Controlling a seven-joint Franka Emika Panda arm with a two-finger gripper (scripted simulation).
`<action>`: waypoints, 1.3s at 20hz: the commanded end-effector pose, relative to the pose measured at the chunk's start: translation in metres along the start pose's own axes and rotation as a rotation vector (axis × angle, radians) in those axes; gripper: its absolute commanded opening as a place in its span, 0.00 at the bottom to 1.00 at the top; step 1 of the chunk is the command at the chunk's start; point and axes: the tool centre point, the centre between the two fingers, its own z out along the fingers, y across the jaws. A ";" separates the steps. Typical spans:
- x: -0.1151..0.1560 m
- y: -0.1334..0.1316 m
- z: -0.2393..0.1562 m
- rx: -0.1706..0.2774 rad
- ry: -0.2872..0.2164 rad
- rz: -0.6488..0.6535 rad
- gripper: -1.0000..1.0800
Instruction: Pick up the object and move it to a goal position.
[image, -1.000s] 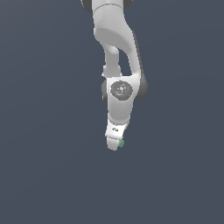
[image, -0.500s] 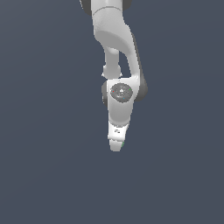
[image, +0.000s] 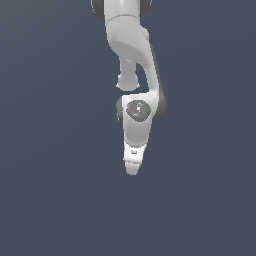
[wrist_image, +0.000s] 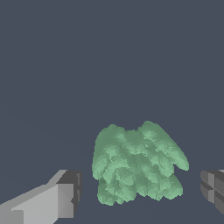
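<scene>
Since a second ago my arm (image: 134, 55) has dropped a touch lower in the exterior view, and the green speck that showed beside the claw tip is now almost hidden behind the white housing; only a faint green fleck remains at its edge. From that camera, flat dark grey-blue surrounds the arm on every side, with no edge, wall or other thing near it, so I see free room all around.

My arm hangs down from the top of the exterior view, wrist joint in the middle, tapering to the claw (image: 133, 169) pointing straight down.

Through the wrist camera, the claw stands apart: one white finger with a dark pad (wrist_image: 70, 192) sits on one side and the other dark pad (wrist_image: 213, 191) at the opposite edge of the picture. The object (wrist_image: 135, 165), a pale-green lumpy blob with lighter mottling, lies between them. A clear gap shows between the blob and each pad, wider on neither side by much. Neither pad touches it. Beyond the blob I see only plain grey-blue ground.
</scene>
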 end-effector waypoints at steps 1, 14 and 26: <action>0.000 -0.001 0.014 0.001 0.000 -0.002 0.96; 0.000 0.000 0.033 0.001 0.000 -0.003 0.00; 0.003 -0.005 0.026 0.001 0.000 -0.004 0.00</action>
